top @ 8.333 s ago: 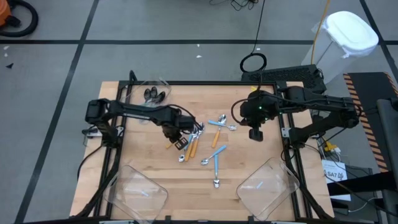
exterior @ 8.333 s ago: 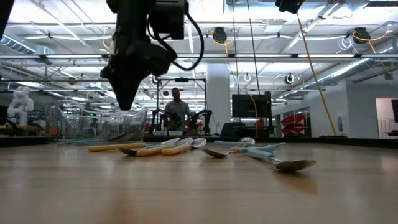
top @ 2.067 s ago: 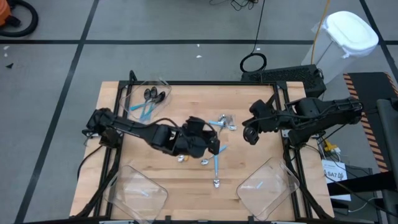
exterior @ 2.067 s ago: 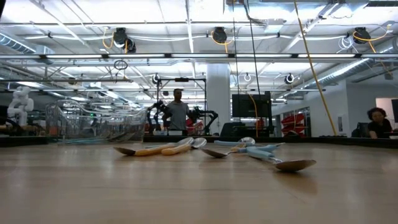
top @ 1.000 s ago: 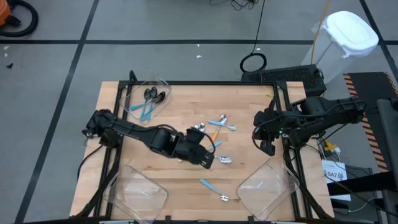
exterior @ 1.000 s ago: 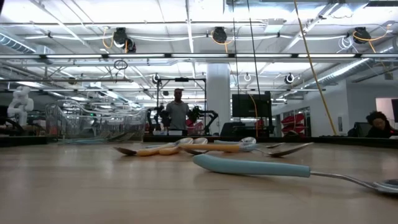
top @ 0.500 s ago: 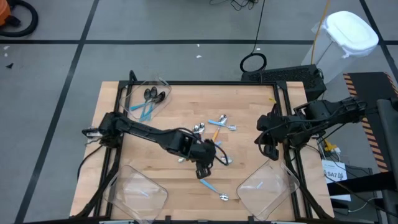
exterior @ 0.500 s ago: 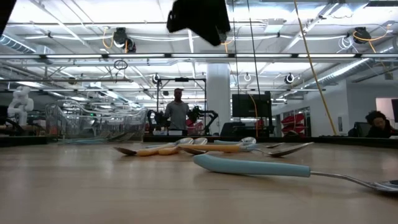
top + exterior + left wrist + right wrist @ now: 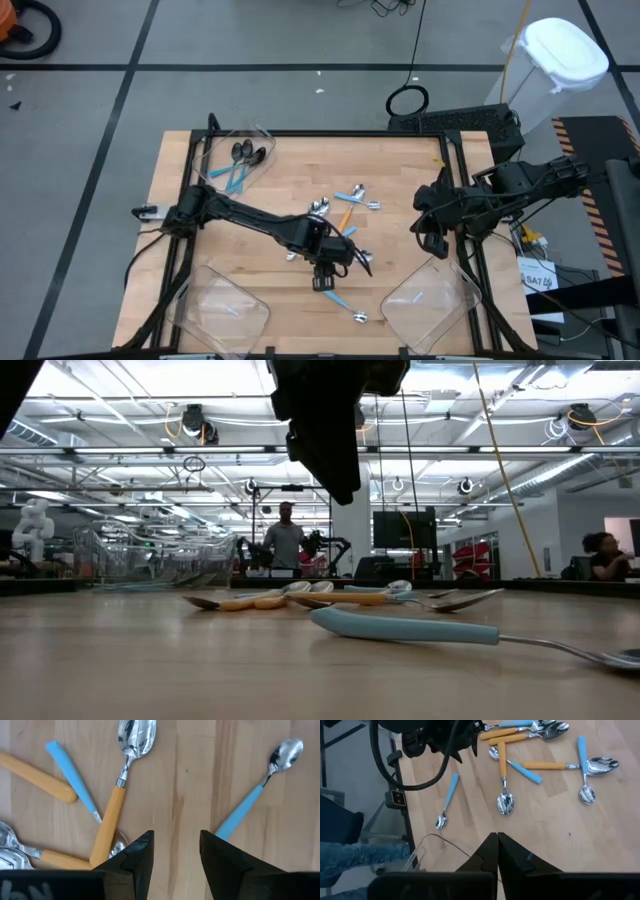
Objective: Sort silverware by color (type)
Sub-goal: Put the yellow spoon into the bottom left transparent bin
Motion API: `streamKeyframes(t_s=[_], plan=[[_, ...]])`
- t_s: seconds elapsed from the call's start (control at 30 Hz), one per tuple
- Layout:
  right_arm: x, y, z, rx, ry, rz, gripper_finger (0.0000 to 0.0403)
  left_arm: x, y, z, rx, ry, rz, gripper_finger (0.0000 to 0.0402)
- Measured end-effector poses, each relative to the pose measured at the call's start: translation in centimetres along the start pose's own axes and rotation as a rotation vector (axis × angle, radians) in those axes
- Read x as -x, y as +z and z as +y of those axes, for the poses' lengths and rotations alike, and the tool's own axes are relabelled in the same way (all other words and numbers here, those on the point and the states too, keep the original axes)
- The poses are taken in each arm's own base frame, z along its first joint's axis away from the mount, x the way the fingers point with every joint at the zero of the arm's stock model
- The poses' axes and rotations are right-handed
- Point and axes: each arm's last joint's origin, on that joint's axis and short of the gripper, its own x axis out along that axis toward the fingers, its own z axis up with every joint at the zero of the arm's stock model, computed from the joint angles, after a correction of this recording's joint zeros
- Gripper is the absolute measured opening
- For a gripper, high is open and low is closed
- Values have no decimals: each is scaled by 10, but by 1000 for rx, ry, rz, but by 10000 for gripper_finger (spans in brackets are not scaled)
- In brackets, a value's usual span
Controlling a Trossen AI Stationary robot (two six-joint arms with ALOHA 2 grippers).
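Observation:
My left gripper (image 9: 325, 282) hangs open, pointing steeply down over bare wood between the spoon pile (image 9: 338, 212) and a lone blue-handled spoon (image 9: 345, 303). In the left wrist view its fingers (image 9: 176, 847) have nothing between them; an orange-handled spoon (image 9: 116, 802) lies to one side and the blue-handled spoon (image 9: 252, 802) to the other. The low view shows that spoon (image 9: 410, 627) flat on the table under the gripper (image 9: 340, 480). My right gripper (image 9: 432, 242) waits shut above the table's right edge (image 9: 497, 845).
A clear bin (image 9: 238, 160) at the far left corner holds black-bowled spoons with blue handles. Two more clear bins stand at the near left (image 9: 225, 305) and near right (image 9: 430, 300). Bare wood lies along the left side (image 9: 200, 240).
My left gripper has moved toward the table's near edge, rolling about its own axis. Some of the spoons have moved.

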Motion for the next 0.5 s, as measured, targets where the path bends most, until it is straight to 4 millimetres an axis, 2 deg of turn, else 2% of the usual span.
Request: streamKeyframes(t_s=[0.13,0.27,0.5], plan=[[0,0,0,27,-5,-4,0,0,0,1,-27,2,0,157],[0,0,0,45,-7,-5,0,-9,2,8,-39,15,19,168],[0,-3,-3,57,-37,32,0,-7,6,22,-109,25,5,245]])
